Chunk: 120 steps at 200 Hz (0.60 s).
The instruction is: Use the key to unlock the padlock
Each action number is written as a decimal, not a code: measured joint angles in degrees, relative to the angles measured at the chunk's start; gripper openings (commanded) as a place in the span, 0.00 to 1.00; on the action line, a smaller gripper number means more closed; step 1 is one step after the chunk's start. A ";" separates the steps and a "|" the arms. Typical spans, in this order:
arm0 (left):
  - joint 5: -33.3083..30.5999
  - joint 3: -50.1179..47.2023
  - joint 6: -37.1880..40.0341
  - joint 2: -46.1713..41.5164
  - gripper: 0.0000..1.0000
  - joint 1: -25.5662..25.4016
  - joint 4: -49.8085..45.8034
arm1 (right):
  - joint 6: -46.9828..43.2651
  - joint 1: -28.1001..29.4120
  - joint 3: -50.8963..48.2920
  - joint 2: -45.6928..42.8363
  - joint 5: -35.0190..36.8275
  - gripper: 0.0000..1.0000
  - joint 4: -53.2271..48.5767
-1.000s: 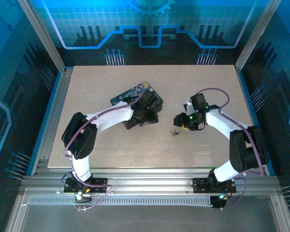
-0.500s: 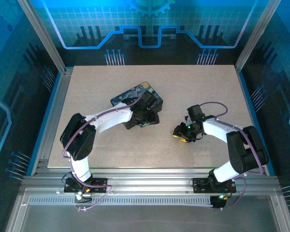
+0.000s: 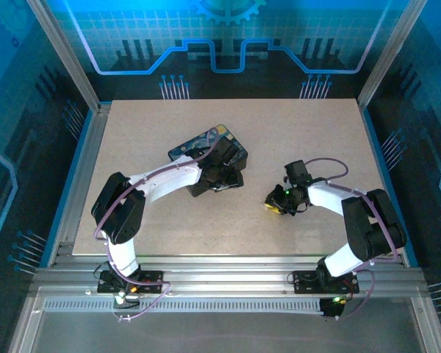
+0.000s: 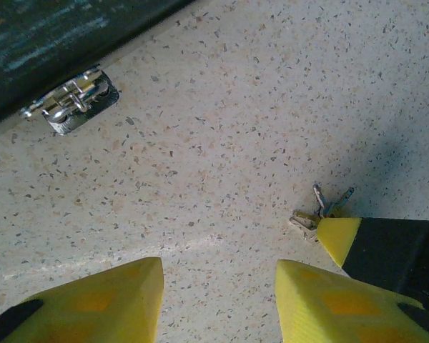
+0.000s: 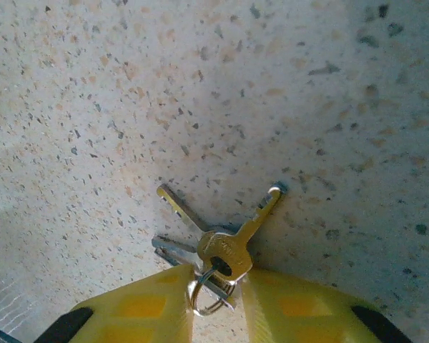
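Note:
The tiny silver padlock [image 4: 75,100] hangs at the clasp on the side of the dark night-sky box [image 3: 206,143], up and left of my open left gripper [image 4: 220,300], whose yellow fingers are wide apart over bare table. A bunch of brass and silver keys on a ring [image 5: 225,250] lies fanned on the table. My right gripper [image 5: 218,300] is down on it, fingers close on either side of the key heads and ring. In the left wrist view the keys [image 4: 323,206] poke out past a right fingertip [image 4: 337,237].
The speckled table [image 3: 301,132] has open room at the back and right. The left arm [image 3: 162,180] curves over the box's near edge. Aluminium rails [image 3: 228,266] run along the front edge, and blue-lit walls enclose the table.
My right gripper has dropped down and slightly left onto the keys, which lay uncovered a second ago, and now has them between its fingers. The left arm has barely moved.

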 measured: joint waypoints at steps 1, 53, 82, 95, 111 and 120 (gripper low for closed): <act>0.00 0.00 0.00 0.00 0.46 0.00 0.00 | 0.02 0.00 -0.02 0.00 0.02 0.23 0.00; -0.02 0.00 0.15 0.00 0.46 -0.02 -0.04 | -1.31 0.00 -0.13 -0.15 0.92 0.12 -0.35; -0.02 0.00 0.15 0.00 0.46 -0.02 -0.07 | -4.15 0.02 -0.13 -0.44 1.44 0.10 -0.33; -0.02 0.00 0.15 0.00 0.46 -0.02 -0.07 | -5.53 0.02 -0.11 -0.44 1.70 0.08 0.11; -0.02 0.00 0.15 0.00 0.46 -0.02 -0.07 | -6.71 -0.07 -0.09 -0.63 1.75 0.06 0.55; -0.02 0.00 0.20 0.00 0.46 -0.02 -0.07 | -7.43 -0.26 -0.07 -0.90 1.53 0.05 0.52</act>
